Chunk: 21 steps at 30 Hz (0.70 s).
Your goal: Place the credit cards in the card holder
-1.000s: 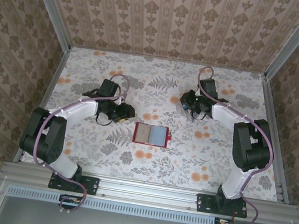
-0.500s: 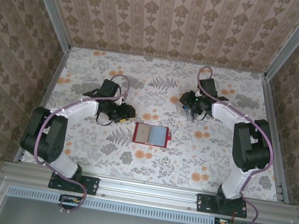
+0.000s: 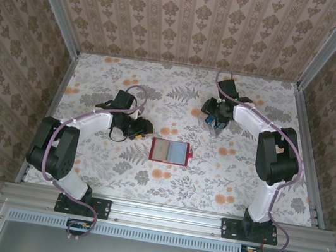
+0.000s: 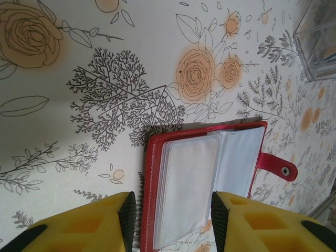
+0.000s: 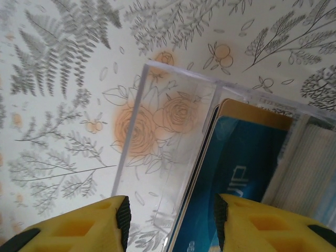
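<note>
Floral tabletop (image 3: 162,80) — grey ferns and orange roses on white — running wall to wall. Toward 2 o'clock from its middle, a small clear plastic box (image 5: 152,121), sitting flat on the pattern, a printed rose showing through its see-through wall. Same box (image 4: 316,44) at the 1 o'clock corner of the left wrist view, well apart from the rose cluster at centre. Closed in on three sides by brown patterned wallpaper (image 3: 191,21), pale metal posts (image 3: 53,5) at the corners. Along 6 o'clock — an aluminium rail (image 3: 166,215).

High rear camera looks down; close left wrist shares the card holder (image 3: 169,152).
</note>
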Available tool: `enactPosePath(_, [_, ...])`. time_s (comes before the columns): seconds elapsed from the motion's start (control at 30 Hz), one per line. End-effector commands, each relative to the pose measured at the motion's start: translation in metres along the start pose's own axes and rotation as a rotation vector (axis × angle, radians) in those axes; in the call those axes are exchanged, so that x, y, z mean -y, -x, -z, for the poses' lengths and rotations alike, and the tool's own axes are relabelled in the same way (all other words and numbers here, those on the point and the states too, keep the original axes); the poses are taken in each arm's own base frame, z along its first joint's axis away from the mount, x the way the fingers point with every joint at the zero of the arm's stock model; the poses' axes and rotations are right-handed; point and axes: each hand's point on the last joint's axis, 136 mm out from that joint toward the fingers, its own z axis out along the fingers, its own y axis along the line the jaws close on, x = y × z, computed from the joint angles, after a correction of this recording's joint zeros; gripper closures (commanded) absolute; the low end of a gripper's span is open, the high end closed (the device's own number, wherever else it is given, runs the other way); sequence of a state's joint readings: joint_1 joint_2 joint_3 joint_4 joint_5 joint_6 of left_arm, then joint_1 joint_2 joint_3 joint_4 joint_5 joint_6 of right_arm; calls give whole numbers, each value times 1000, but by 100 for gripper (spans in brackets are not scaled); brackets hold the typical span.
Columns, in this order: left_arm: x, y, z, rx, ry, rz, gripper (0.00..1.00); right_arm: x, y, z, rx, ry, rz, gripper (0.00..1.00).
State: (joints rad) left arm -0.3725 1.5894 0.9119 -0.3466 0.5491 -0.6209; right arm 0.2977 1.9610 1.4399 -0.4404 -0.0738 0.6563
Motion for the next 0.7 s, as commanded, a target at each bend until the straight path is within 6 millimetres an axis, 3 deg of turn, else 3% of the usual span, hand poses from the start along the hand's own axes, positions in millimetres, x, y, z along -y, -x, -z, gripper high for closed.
enactPosePath(0.0, [13,7,1,4,-35,-54,56,8,-11,-10,-50,-82,13,51])
enactPosePath(0.13, [13,8,1,1,-36,-55,56,7,-16,-12,-73,-90,7,50])
enactPosePath(0.23, [12,8,-1,-5,-37,-53,56,-10,-11,-11,-65,14,2,51])
enactPosePath(0.4, [13,8,-2,-13,-45,-52,56,-33,-2,-9,-61,197,-59,62])
enactPosePath(0.67, [12,6,-3,-14,-47,-52,56,-48,4,-3,-53,281,-52,73])
